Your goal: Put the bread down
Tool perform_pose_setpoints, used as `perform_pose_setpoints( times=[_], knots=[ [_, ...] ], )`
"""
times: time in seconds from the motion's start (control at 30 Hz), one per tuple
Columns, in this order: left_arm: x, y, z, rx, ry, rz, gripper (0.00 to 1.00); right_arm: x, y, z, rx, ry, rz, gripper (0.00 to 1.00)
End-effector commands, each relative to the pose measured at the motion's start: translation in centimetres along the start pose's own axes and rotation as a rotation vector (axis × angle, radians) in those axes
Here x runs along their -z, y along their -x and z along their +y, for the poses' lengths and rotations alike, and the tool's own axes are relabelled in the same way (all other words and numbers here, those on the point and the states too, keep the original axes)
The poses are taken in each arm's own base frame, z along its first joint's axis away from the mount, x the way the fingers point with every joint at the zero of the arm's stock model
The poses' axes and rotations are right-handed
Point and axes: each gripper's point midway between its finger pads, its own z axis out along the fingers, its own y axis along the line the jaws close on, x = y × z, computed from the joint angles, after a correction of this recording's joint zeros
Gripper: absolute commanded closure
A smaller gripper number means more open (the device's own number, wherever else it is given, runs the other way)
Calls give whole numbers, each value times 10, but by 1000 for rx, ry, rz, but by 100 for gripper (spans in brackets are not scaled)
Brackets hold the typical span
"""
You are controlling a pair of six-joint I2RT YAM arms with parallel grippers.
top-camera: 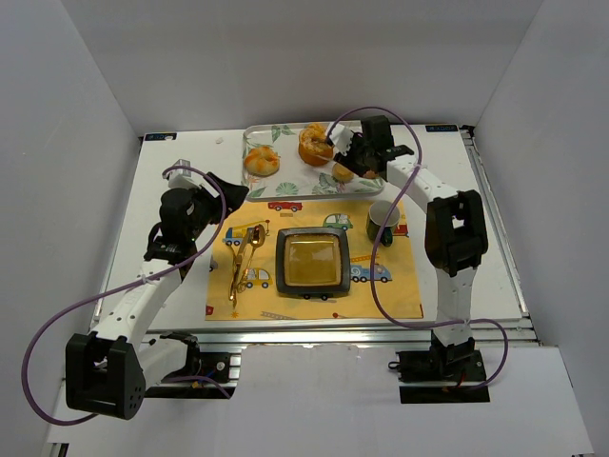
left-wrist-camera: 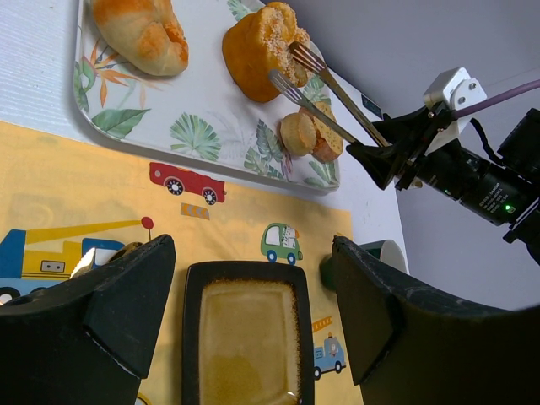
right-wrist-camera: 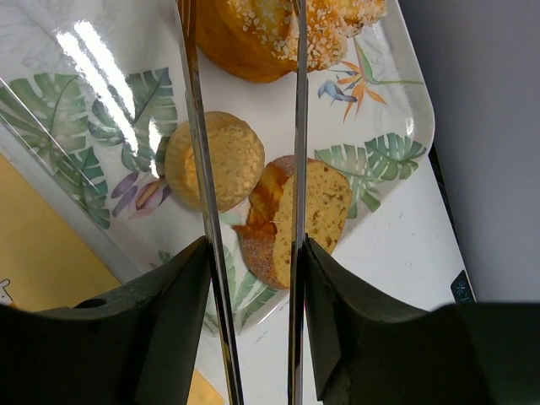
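- R gripper [top-camera: 366,150] is gripping tongs [left-wrist-camera: 339,91], jaws partly closed on handles; tips are meeting seeded bun [left-wrist-camera: 256,42] on tray [left-wrist-camera: 169,110], far side.
- L gripper [left-wrist-camera: 250,295] is hanging wide open, empty.
- Bun prob. light, soft, crumbly: gentle squeeze across mid-sides is looking best.

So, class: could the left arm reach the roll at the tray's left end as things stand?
Probably yes: the open left gripper has nothing between it and that roll; the tongs are at another bun.

White arms [top-camera: 133,297], black hands [left-wrist-camera: 249,287] [right-wrist-camera: 253,287], seemingly purple cables [top-camera: 31,354].
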Motion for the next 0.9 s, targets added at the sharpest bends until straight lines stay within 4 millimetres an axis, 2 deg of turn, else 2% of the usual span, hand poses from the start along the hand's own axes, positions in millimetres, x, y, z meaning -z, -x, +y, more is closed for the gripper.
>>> perform_pose_setpoints(
  times=[0.0,0.13,0.33,0.37,0.47,0.57,0.6,0.67,0.7,0.77,0.8,0.83,0.87],
  knots=[
    [4,7,-8,-3,-26,-24,16,15,26,-21,-15,-58,-46,49],
    [4,7,-8,-1,-30,-27,16,13,22,-20,-16,-61,-29,50],
    [6,12,-12,-2,-34,-40,16,11,28,-24,-52,-53,-34,73],
    [7,12,-12,-5,-33,-39,16,13,27,-22,-59,-41,-25,80],
    [9,15,-14,-7,-35,-50,16,18,33,-22,-85,-26,-44,91],
    [11,16,-14,-7,-35,-54,16,31,43,-30,-125,-28,-88,98],
    [11,16,-15,-7,-35,-54,16,41,53,-32,-140,-24,-124,99],
    [13,18,-17,-11,-39,-59,16,49,57,-34,-151,-23,-150,100],
    [13,19,-17,-11,-37,-63,16,64,69,-37,-151,-22,-195,100],
    [14,21,-17,-13,-35,-66,16,72,68,-25,-150,10,-213,100],
    [14,22,-18,-16,-35,-68,16,90,81,-23,-135,23,-265,100],
    [15,22,-17,-18,-32,-67,16,97,83,-17,-123,42,-282,100],
    [15,23,-18,-20,-33,-71,16,99,76,1,-119,91,-281,100]
  ],
)
